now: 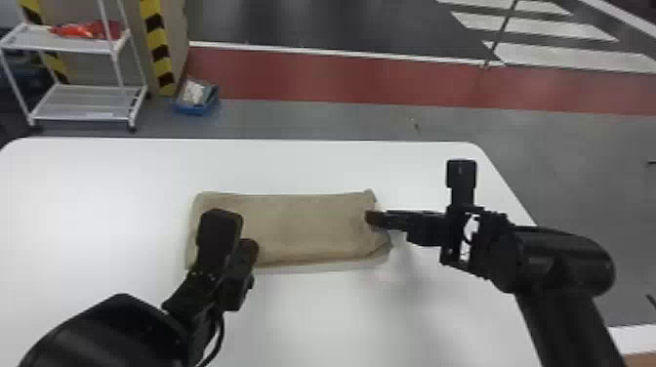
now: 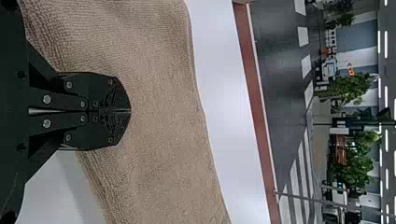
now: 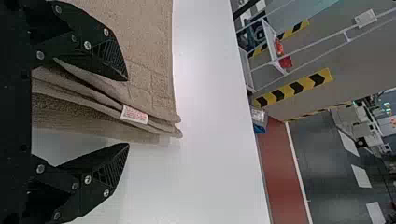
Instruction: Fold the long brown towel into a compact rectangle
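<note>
Right tool open at brown towel bearing red-printed white tag.

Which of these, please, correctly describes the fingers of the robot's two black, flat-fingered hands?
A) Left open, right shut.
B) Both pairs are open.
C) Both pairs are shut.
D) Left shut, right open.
D: the left hand has its fingertips together, while the right hand has a wide gap between its own.
</note>
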